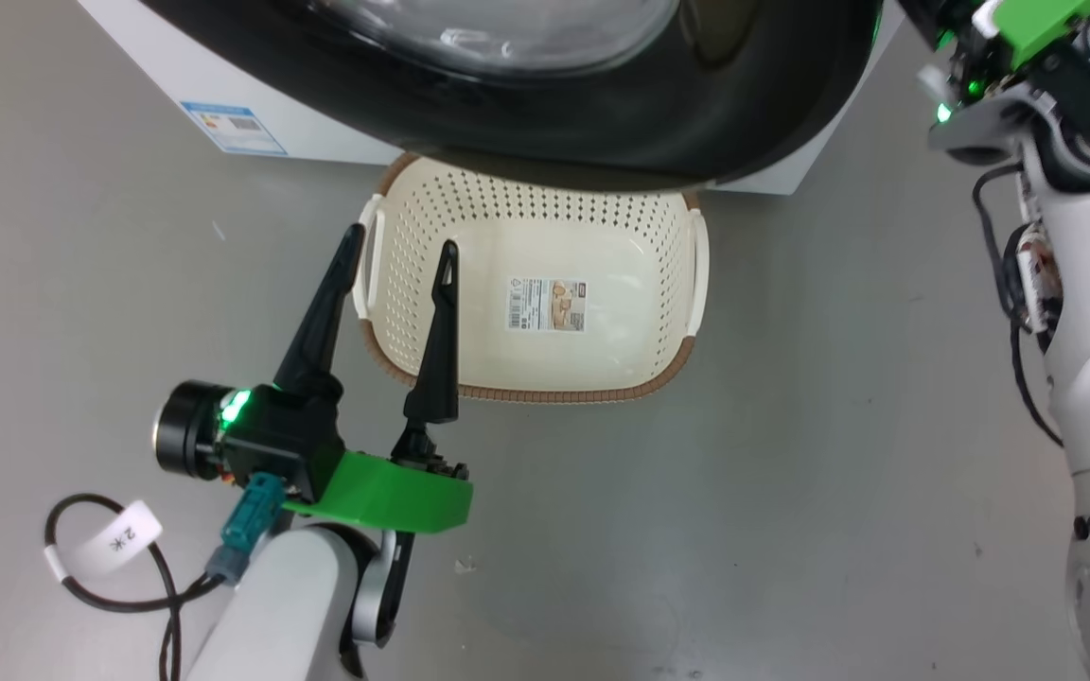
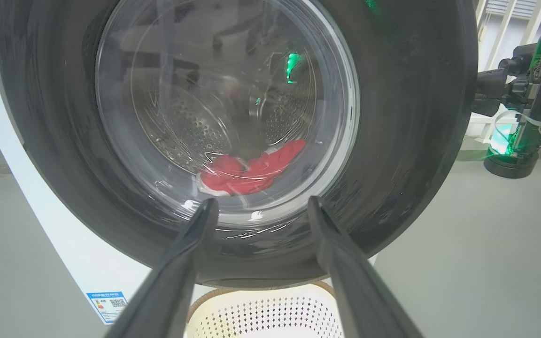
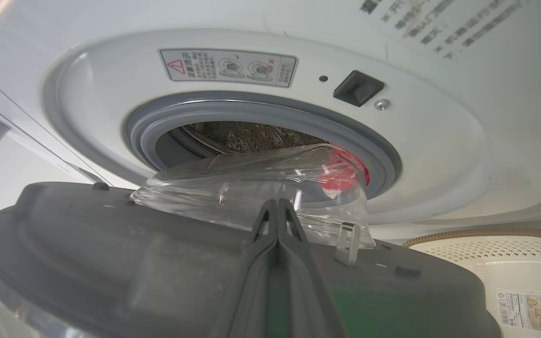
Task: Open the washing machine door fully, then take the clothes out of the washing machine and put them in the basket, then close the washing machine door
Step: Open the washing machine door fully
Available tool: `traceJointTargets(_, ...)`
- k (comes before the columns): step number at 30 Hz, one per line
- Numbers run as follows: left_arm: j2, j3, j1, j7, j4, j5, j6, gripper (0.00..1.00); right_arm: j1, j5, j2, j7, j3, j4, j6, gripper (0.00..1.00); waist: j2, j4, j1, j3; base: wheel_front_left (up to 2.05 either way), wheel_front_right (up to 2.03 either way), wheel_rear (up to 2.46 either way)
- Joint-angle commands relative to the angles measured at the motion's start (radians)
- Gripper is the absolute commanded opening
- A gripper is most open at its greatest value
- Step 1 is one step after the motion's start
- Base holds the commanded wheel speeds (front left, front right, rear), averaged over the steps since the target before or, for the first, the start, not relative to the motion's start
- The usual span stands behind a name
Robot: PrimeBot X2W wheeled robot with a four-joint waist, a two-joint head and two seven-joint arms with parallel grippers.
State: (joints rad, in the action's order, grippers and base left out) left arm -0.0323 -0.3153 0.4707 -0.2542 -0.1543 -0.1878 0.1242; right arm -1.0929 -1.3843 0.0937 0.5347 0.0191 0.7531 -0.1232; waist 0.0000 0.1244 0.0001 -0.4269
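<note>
The washing machine door (image 1: 602,123) stands partly swung out from the white washing machine (image 1: 176,57), overhanging the far rim of the basket (image 1: 526,392) on the floor. Through its glass window (image 2: 223,108) the red clothes (image 2: 247,171) lie low in the steel drum. My left gripper (image 1: 402,239) is open and holds nothing, its fingers over the basket's left rim and pointing at the door's front. My right gripper (image 3: 277,202) is shut with nothing in it, its tips behind the door's inner face (image 3: 111,263) beside the glass bowl. The clothes (image 3: 341,173) show red through that bowl.
My right arm's wrist (image 1: 1037,85) hangs by the door's right edge. The grey gasket (image 3: 261,115) and the latch socket (image 3: 357,88) show on the machine's front. A blue label (image 1: 233,128) sits low on it. Bare grey floor (image 1: 791,520) surrounds the basket.
</note>
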Motion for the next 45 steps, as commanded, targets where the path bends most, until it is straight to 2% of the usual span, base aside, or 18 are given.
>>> traceJointTargets(1, -0.018, 0.036, -0.015, -0.008, 0.019, -0.001, 0.003, 1.0, 0.017, -0.018, -0.043, 0.001, -0.039, -0.041, -0.008, 0.0, 0.0, 0.002, 0.0, 0.014, 0.0, 0.0, 0.0)
traceJointTargets(18, -0.018, 0.052, -0.048, -0.008, 0.007, -0.006, 0.012, 1.0, 0.193, -0.087, -0.043, -0.039, -0.138, -0.143, -0.008, 0.0, 0.0, 0.024, 0.0, 0.092, 0.0, 0.0, 0.0)
traceJointTargets(34, -0.018, 0.046, -0.076, -0.008, -0.002, -0.021, 0.021, 1.0, 0.359, -0.124, -0.043, 0.003, -0.216, -0.269, -0.008, 0.0, 0.0, 0.065, 0.0, 0.165, 0.0, 0.0, 0.0)
traceJointTargets(45, -0.018, 0.047, -0.098, -0.008, -0.003, -0.03, 0.028, 1.0, 0.434, -0.141, -0.043, 0.06, -0.242, -0.32, -0.008, 0.0, 0.0, 0.121, 0.0, 0.198, 0.0, 0.0, 0.0)
